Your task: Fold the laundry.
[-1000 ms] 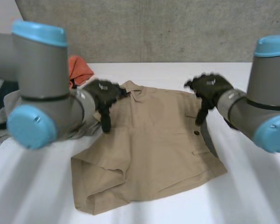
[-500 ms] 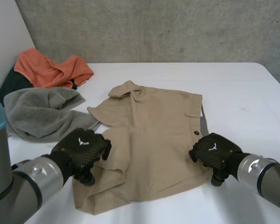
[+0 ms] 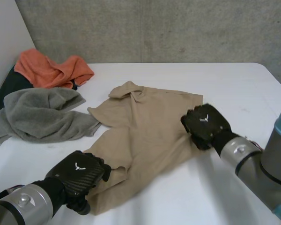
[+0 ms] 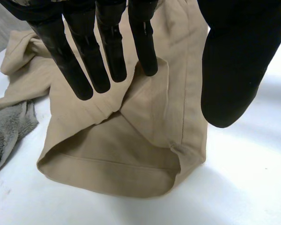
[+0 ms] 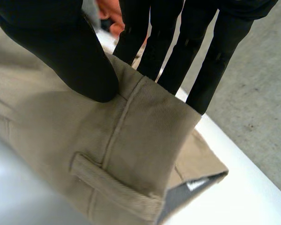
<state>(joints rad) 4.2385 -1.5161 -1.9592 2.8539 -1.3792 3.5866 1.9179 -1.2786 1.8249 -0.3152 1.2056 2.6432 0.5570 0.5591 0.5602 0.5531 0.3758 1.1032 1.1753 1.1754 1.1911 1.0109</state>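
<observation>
Head view is showing tan shorts [image 3: 145, 136] lying in the middle of the white table [image 3: 234, 84], with a grey towel [image 3: 42, 115] and an orange cloth [image 3: 56, 70] sitting at the far left. The left hand [image 3: 79, 174] is resting at the near leg hem, its fingers [image 4: 110, 51] staying straight and spread, thumb [image 4: 232, 70] held apart. The right hand [image 3: 205, 124] is pinching the shorts' right edge near a belt loop [image 5: 112, 185], thumb on top and fingers [image 5: 210, 61] behind.
</observation>
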